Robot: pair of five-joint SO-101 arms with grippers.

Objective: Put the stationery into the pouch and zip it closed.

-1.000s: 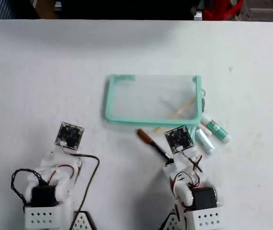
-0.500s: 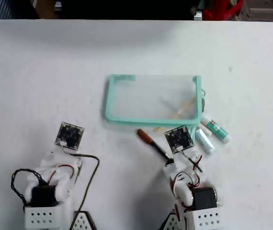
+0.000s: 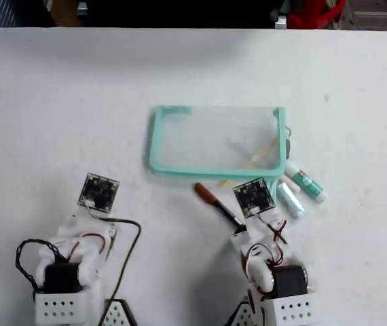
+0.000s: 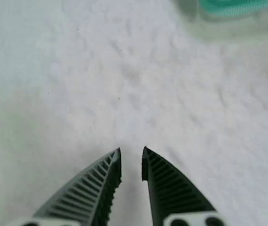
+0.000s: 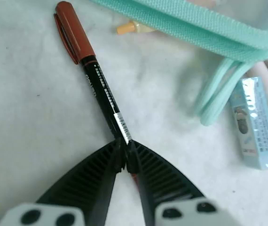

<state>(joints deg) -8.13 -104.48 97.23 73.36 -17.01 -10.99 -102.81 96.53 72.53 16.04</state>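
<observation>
Right wrist view has the right gripper (image 5: 124,160) clenched on the black tail end of the pen (image 5: 98,82). The barrel runs straight out from between the jaws, and the brown cap is the far tip. From the high view the pen (image 3: 210,198) lies on a slant on the table (image 3: 78,102). Its long axis points away from the right arm's base, up and to the left, so the cap sits just short of the near teal edge of the pouch (image 3: 154,146). The pouch is the next thing beyond the pen, lying flat with its clear face up and something pale and thin underneath it. I can't make out from here which edge is unzipped. The right arm is plainly the nearer one, folded low over the pen with its wrist just beside the pouch's near right corner. I reckon getting the pen in will mean lifting the cap end over that teal rim rather than pushing along the table. A glue stick (image 3: 307,183) and a small light-blue tube (image 5: 256,122) wait just right of the pouch. The left gripper (image 4: 131,165) hangs over bare table well left of the pouch, jaws slightly parted and holding nothing.
</observation>
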